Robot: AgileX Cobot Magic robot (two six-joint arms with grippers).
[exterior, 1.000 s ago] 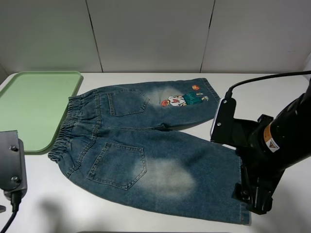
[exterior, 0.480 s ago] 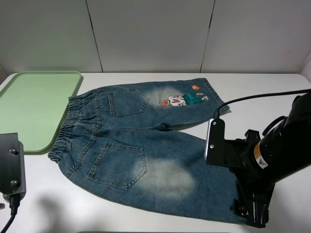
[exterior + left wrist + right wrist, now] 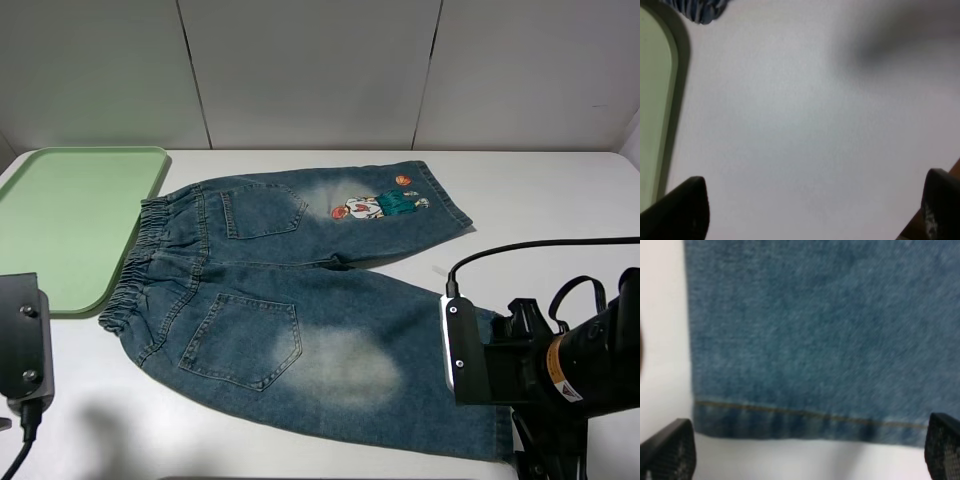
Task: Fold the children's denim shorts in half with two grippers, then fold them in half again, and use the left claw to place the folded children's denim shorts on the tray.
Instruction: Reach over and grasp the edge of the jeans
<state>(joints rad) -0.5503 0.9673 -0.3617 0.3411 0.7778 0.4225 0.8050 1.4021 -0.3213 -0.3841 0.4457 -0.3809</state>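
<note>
The children's denim shorts (image 3: pixel 300 300) lie spread flat on the white table, elastic waistband toward the tray (image 3: pixel 70 215) and the cartoon patch on the far leg. The right arm (image 3: pixel 540 375) hangs over the near leg's hem at the lower right. In the right wrist view, my right gripper (image 3: pixel 807 452) is open, its fingertips (image 3: pixel 670 450) straddling the hem of the shorts (image 3: pixel 815 340) with nothing gripped. My left gripper (image 3: pixel 810 210) is open over bare table, with the waistband corner (image 3: pixel 700 10) far ahead of it. Its boxy body (image 3: pixel 22 340) sits at the near left.
The pale green tray's rim (image 3: pixel 670 100) runs along one side of the left wrist view. White wall panels stand behind the table. A black cable (image 3: pixel 540 243) arcs from the right arm toward the right edge.
The right arm has moved toward the near edge of the table and lower, now over the near leg's hem. The left arm and the shorts have not moved.
</note>
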